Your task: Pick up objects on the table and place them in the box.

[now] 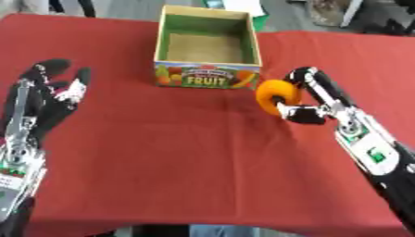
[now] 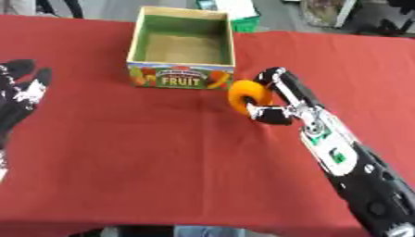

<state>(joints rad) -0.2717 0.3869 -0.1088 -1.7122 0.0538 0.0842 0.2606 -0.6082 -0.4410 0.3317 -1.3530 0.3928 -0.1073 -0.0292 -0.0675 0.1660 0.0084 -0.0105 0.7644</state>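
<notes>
Your right hand (image 1: 312,104) is clamped on the orange fruit (image 1: 277,95), fingers curled over its far side and thumb hooked under the near side, so the fruit sits pinched between them. The fruit is round (no clear long axis, can't tell which way it points), and it hangs just beside the front right corner of the box (image 1: 208,74), close to the "FRUIT" label but whether it touches the box you can't tell. The box stands upright on the red table (image 1: 186,152), opening up, green inner walls, tan floor showing with nothing visible inside. Your left hand (image 1: 45,99) rests at the left edge, fingers straight and spread, pointing away from you, holding nothing, well apart from the box.
</notes>
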